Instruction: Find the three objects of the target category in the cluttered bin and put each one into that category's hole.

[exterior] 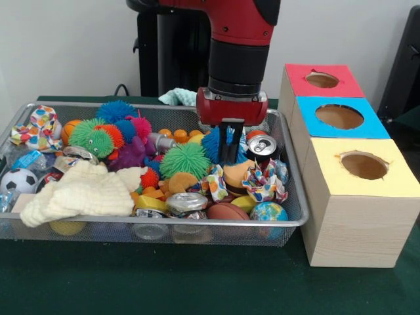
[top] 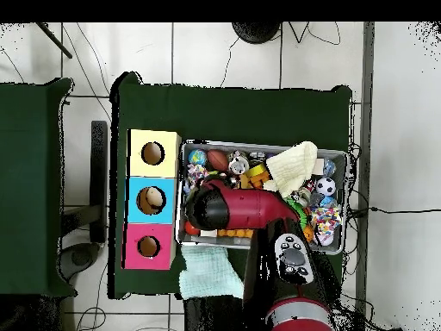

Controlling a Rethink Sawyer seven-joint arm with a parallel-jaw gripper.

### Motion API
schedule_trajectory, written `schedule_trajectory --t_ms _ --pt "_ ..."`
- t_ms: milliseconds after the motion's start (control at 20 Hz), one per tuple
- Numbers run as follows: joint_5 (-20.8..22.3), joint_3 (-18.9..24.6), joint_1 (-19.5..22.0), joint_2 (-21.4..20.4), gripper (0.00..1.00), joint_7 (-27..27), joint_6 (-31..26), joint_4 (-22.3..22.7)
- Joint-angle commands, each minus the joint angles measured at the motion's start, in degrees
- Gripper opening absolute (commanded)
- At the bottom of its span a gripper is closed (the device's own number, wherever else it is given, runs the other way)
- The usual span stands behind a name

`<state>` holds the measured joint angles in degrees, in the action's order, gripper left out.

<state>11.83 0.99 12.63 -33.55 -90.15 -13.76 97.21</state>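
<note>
While gripper (exterior: 229,154) dips into bin (exterior: 293,220), blue spiky ball (exterior: 212,144) touches fingers.

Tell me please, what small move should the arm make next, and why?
Probably lift straight up. The gripper is already down in the bin, its black fingers pushed into the toys beside a blue spiky ball and a soda can. Whether it holds anything cannot be seen, so a short lift would show that.
</note>
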Motion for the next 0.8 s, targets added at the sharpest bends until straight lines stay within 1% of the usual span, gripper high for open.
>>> schedule_trajectory --t_ms 50,100,200,350,450,500,700,800 --pt "-4.1 8.4 1.7 0.7 0.0 -5.5 -10.1 2.6" --pt "-4.6 9.3 2.2 0.9 0.0 -5.3 -10.3 2.7" --pt "-4.5 9.3 2.0 1.0 0.0 -4.9 -10.3 2.3" --pt "-3.0 8.4 1.3 1.0 0.0 -4.1 -9.2 1.0" --pt "-1.9 8.3 1.4 1.2 0.0 -3.7 -8.1 0.8" --pt "-1.2 7.8 1.2 1.3 1.0 -3.3 -8.4 0.5" --pt "0.6 5.9 -0.4 1.0 1.0 -2.4 -8.6 -0.6" --pt "1.7 4.8 -1.4 0.8 1.0 -2.1 -7.7 -1.5"
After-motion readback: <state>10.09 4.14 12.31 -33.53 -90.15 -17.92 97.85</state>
